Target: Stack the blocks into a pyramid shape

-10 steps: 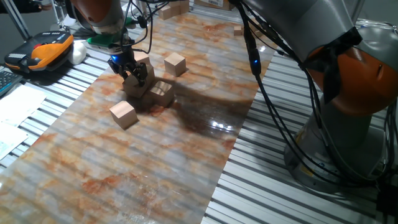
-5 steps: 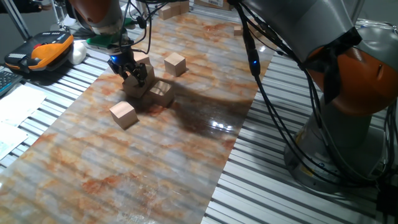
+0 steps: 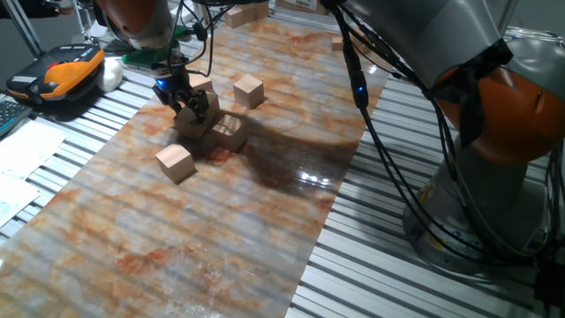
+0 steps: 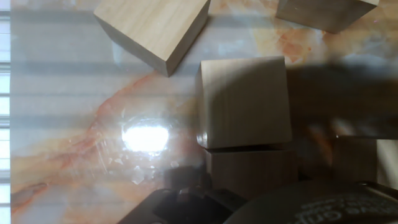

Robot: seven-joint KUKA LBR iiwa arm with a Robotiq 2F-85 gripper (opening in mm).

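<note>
The blocks (image 3: 210,129) cluster at the marbled mat's (image 3: 265,221) far left, packed together as a pyramid base, with loose cubes (image 3: 175,162) and (image 3: 248,90) waiting nearby. I hang my gripper (image 3: 188,105) straight down over the cluster; whether my fingers are clamped on a cube I cannot tell.

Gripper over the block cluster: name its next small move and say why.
Probably a short, straight lift. The gripper sits low on the cluster, over a block stacked on another block, and whether it is clamped on a cube I cannot tell, but either way rising straight seems least likely to nudge the stack.
</note>
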